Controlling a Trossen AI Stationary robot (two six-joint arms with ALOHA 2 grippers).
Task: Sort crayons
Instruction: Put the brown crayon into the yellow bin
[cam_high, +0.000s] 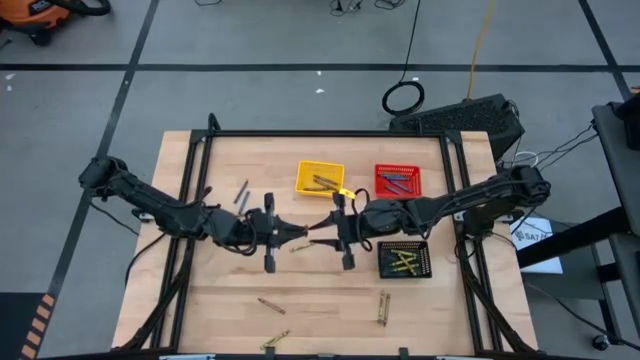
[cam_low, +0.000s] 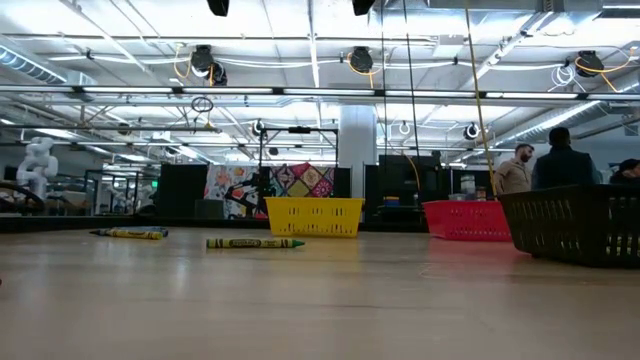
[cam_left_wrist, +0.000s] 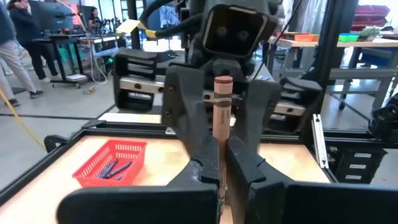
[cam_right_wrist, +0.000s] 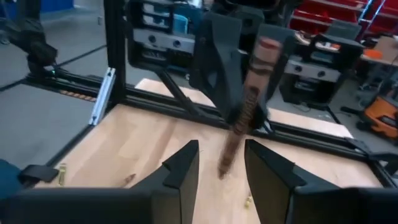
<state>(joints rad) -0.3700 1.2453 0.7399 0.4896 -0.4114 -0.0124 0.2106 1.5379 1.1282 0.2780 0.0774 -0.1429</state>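
A brown crayon (cam_left_wrist: 222, 106) stands upright in the air over the table's middle, with my left gripper (cam_left_wrist: 221, 165) shut on it. My right gripper (cam_right_wrist: 222, 152) faces it from the table's right. It is open, with its fingers (cam_left_wrist: 177, 106) on either side of the crayon (cam_right_wrist: 252, 99) and a gap showing. In the high view the left gripper (cam_high: 304, 236) and the right gripper (cam_high: 323, 236) nearly meet. Loose crayons (cam_high: 241, 195) lie flat on the table. Only a bit of each gripper shows at the top edge of the low view. My left gripper pinches the brown crayon between its two fingers a little below its middle (cam_left_wrist: 221, 146). The fingers come in level from the table's left and lie across the crayon. The crayon is lifted clear of the table, close to upright, with its wrapped upper end (cam_left_wrist: 223, 84) above the fingers.
A yellow basket (cam_high: 320, 178) and a red basket (cam_high: 398, 180) stand at the far middle, and a black basket (cam_high: 404, 260) stands right of the grippers; each holds crayons. More crayons lie near the front edge (cam_high: 271, 305), (cam_high: 383, 308). People stand in the room beyond (cam_low: 515, 170).
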